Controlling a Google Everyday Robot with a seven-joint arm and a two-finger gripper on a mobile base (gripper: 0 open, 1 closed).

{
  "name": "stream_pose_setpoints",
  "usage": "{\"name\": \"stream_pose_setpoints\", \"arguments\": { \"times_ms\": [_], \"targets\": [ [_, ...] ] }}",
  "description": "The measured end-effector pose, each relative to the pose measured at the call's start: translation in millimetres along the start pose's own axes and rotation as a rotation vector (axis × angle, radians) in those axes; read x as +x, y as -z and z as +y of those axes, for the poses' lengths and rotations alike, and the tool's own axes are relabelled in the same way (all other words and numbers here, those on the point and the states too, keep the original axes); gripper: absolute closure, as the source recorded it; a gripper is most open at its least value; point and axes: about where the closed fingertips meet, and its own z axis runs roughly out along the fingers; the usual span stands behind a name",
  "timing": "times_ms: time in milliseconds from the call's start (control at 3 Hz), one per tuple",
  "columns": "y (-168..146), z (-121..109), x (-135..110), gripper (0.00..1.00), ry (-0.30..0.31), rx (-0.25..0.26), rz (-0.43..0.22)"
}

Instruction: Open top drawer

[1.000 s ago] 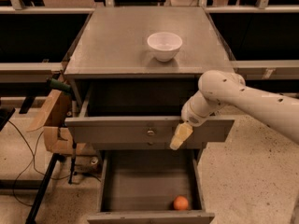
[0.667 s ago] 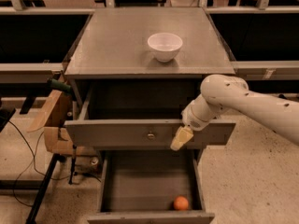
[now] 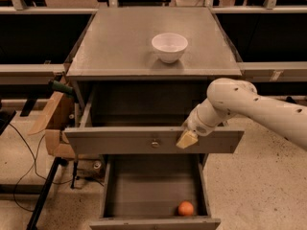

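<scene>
Judging from how things lie, the task is taken to be largely done: the top drawer is seen drawn well forward of the cabinet, with its dark interior exposed behind the grey front. The gripper is held against the upper edge of that front, at the end of the white arm reaching in from the right. The gripper is partly open and closing, but whether anything is actually gripped cannot be told; only a pale yellowish tip is shown, laid on or hooked over the panel.

Just to the left of the gripper, on the same panel, the small round knob is found, apart from the tip and not grasped. Above and behind the gripper, a white bowl is set on the cabinet top. Below the gripper, a lower drawer is also pulled out, and a small orange ball is lying near its front wall.

What is left appears slight: a little more travel may be wanted, after which the gripper would need to be drawn clear.
</scene>
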Motion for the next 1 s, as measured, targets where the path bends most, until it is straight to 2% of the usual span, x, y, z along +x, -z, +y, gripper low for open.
{"name": "stream_pose_setpoints", "arguments": {
  "times_ms": [333,667,1000],
  "targets": [
    [2.5,6.5,2.3,0.87,0.006,0.002,0.004],
    [3.2,7.8,2.8,0.94,0.007,0.002,0.005],
    [6.2,14.8,5.4,0.69,0.011,0.002,0.010]
  ]
}}
